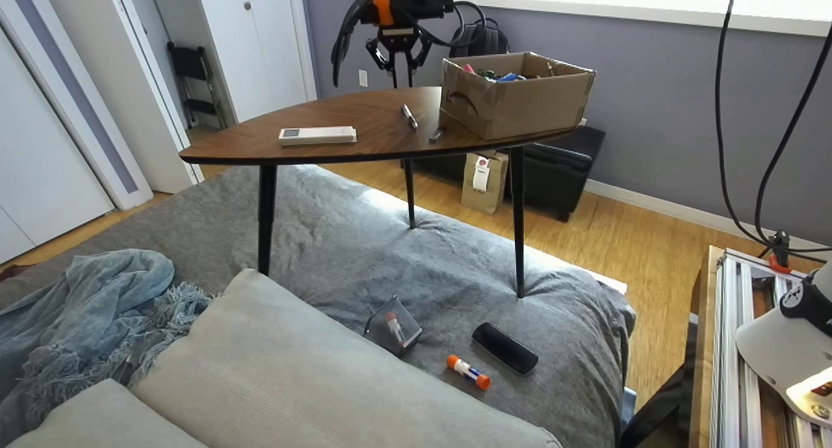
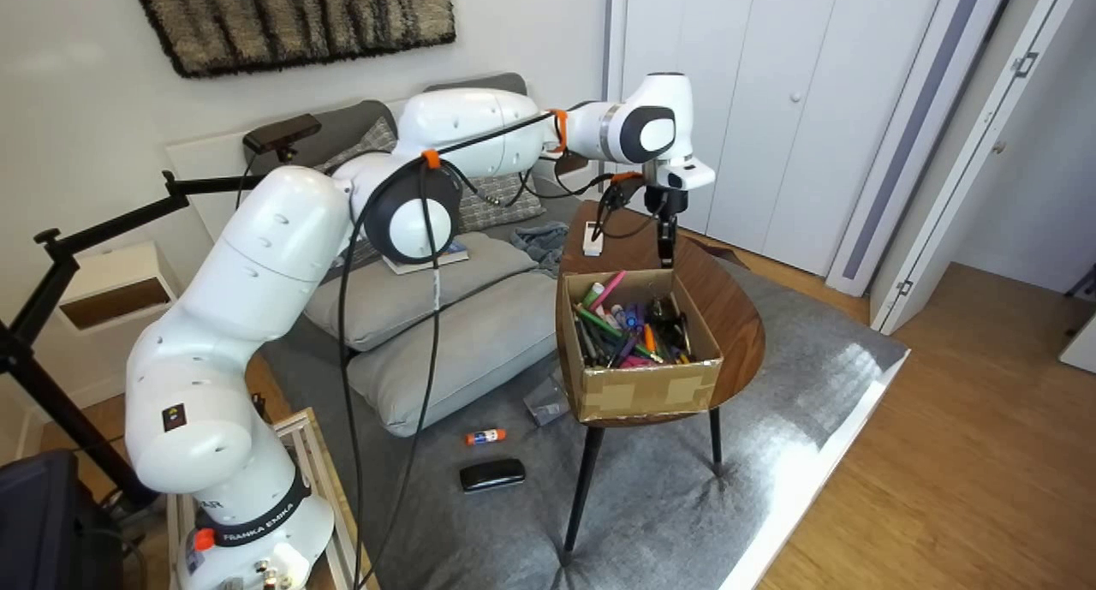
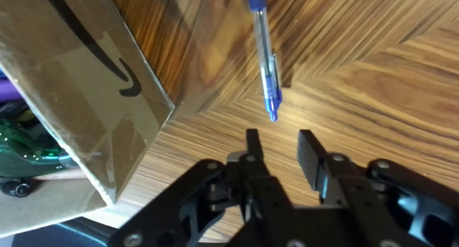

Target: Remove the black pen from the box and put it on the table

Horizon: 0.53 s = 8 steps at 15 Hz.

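Gripper: spread, empty, above table. Blue pen: on table, near box. Black pen: not identifiable; you'd best rise clear before reaching in.

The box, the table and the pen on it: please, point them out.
Box (image 2: 648, 392): in an exterior view, on its taped wall.
Table (image 1: 372, 118): in an exterior view, on its wooden top.
Pen (image 3: 264, 42): in the wrist view, on its clear barrel.

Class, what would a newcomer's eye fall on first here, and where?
Likely the white robot arm, stretched over the table in an exterior view. Next, the cardboard box crammed with colourful pens at the table's edge. In the wrist view, a clear pen with blue ends lies ahead of the open gripper.
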Each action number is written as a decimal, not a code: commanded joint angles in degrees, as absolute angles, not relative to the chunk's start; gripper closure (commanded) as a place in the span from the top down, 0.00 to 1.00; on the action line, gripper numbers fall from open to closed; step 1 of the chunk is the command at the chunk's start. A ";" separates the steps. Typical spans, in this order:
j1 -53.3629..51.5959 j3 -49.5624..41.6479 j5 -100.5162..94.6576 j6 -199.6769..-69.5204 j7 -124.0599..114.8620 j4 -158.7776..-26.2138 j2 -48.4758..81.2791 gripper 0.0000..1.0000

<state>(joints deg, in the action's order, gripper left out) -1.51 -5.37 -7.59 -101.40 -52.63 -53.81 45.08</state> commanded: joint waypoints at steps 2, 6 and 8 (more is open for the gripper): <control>-1.90 -5.74 -8.81 -97.52 -50.38 -51.09 43.64 0.71; -2.76 -5.81 -10.86 -93.54 -46.61 -53.13 39.28 0.99; -3.68 -6.50 -13.22 -91.44 -46.57 -54.39 36.78 1.00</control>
